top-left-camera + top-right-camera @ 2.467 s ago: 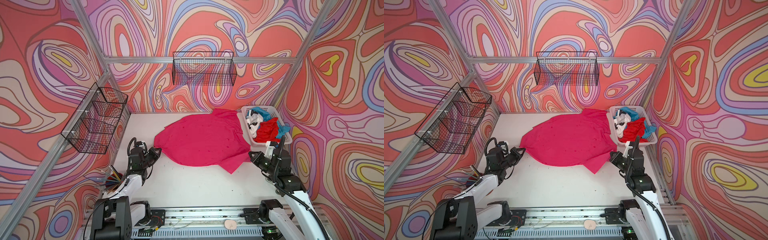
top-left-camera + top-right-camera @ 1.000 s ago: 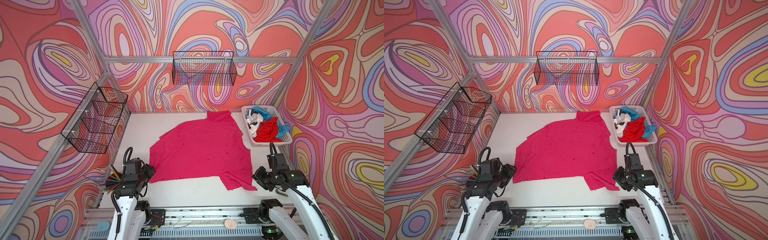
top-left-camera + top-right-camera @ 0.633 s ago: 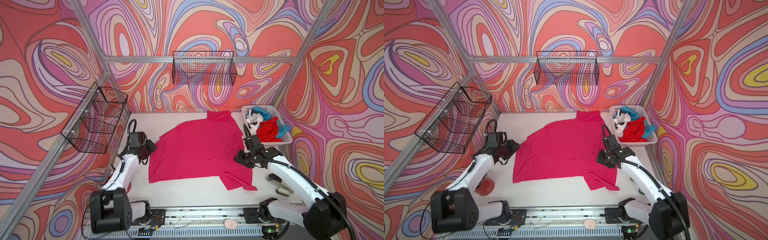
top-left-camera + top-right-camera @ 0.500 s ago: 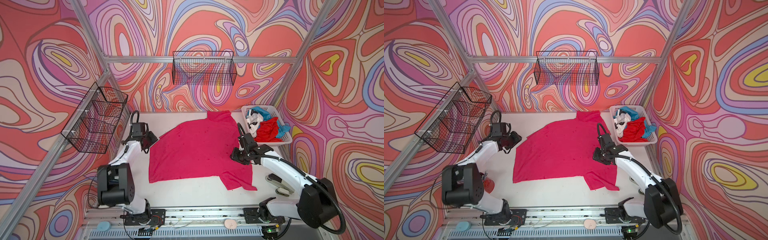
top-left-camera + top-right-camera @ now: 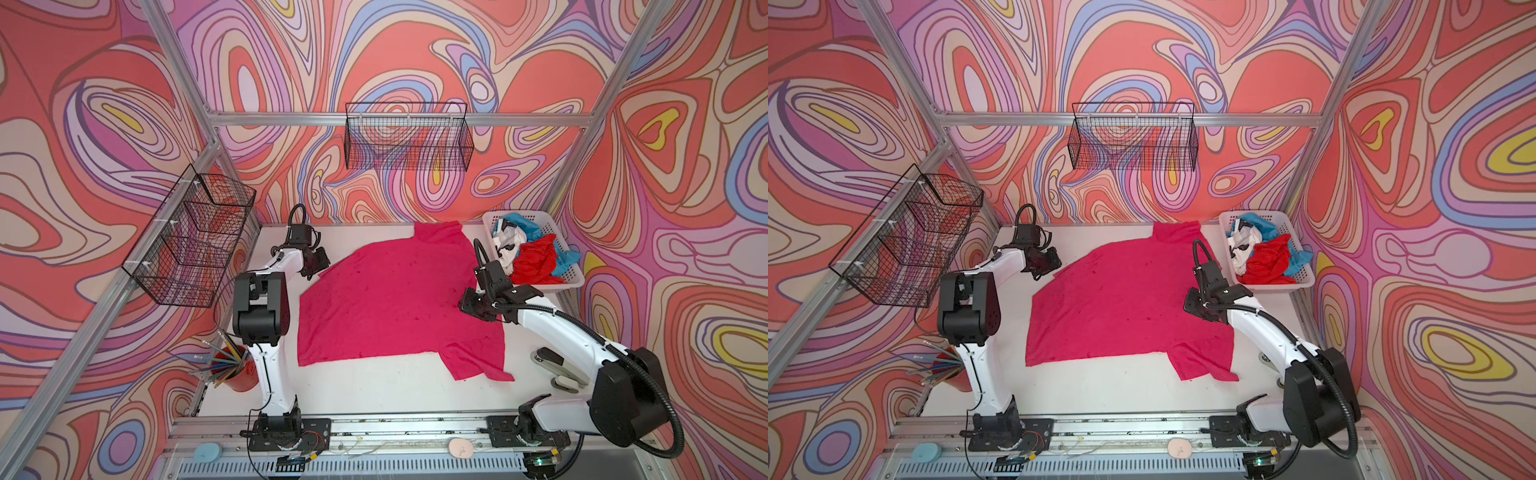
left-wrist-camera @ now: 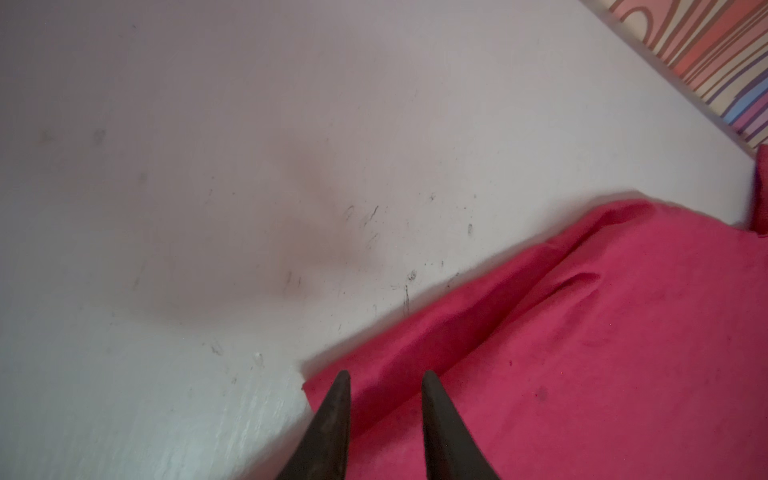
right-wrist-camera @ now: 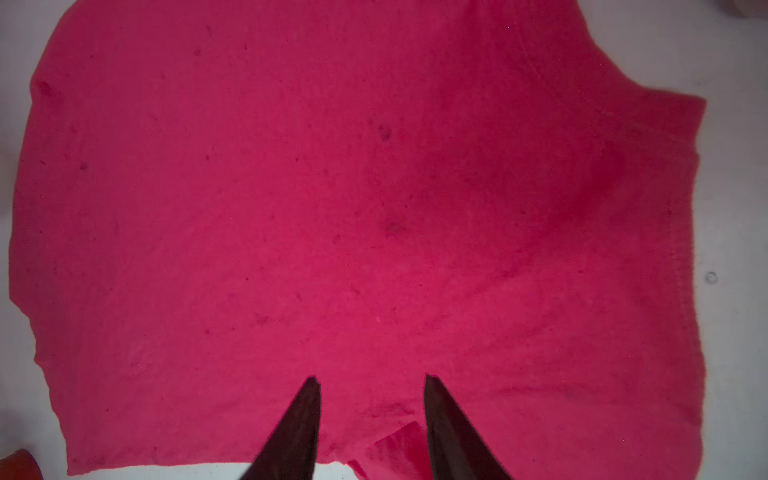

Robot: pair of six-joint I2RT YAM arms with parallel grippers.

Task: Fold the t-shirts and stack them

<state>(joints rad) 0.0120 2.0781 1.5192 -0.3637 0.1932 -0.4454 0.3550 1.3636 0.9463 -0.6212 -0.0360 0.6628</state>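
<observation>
L end effector (image 6: pixel 386 376) has swung fwd to the far-left corner of the pink shirt (image 5: pixel 395 307). Its jaws are narrow but still apart, straddling the hem, no grip yet. Shirt lies flat on the bench (image 5: pixel 374 399), spread out. R end effector (image 7: pixel 372 378) has also come down, over the shirt's right edge; jaws apart, empty. Other shirts (image 5: pixel 534 262) wait in the basket (image 5: pixel 575 282). Likely spreading's done & 1st fold grab is starting.

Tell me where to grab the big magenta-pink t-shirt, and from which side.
Take the large magenta-pink cloth t-shirt by its far-left corner, where the edge rolls up off the white table. Come in low over the bare table on its left; most of the rest lies flat.
</observation>
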